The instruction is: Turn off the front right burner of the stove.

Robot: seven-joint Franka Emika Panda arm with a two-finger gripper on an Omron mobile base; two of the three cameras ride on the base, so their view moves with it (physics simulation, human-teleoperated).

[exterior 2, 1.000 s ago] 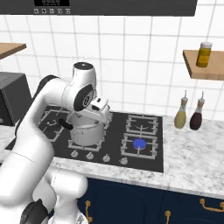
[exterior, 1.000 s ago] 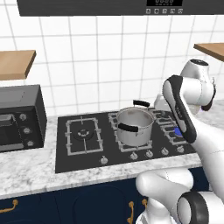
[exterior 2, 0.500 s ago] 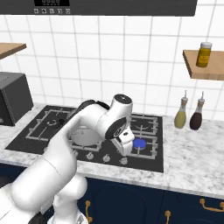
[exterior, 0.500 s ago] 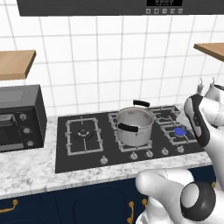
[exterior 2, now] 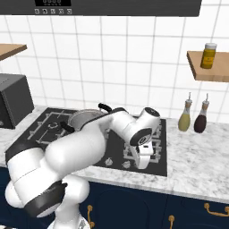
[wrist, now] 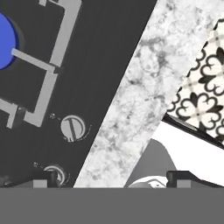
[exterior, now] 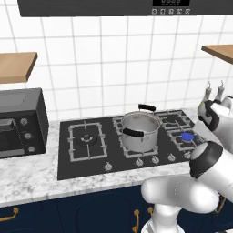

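The burner [exterior: 187,136] glows blue at the front right of the stove [exterior: 86,159], inside its grey grate; in the hand view its flame [wrist: 5,41] sits upper left, with two silver knobs [wrist: 71,127] below it by the stove's edge. The gripper [wrist: 111,178] hovers over the marble tabletop [wrist: 131,100] just beside that edge, fingertips spread wide. A pot [exterior: 139,130] stands mid-stove.

knob [wrist: 72,127] ahead of left fingertip [wrist: 43,178] | second knob [wrist: 56,174] just beside it | front right burner [wrist: 5,40] farther ahead-left | counter [wrist: 131,96] between fingertips
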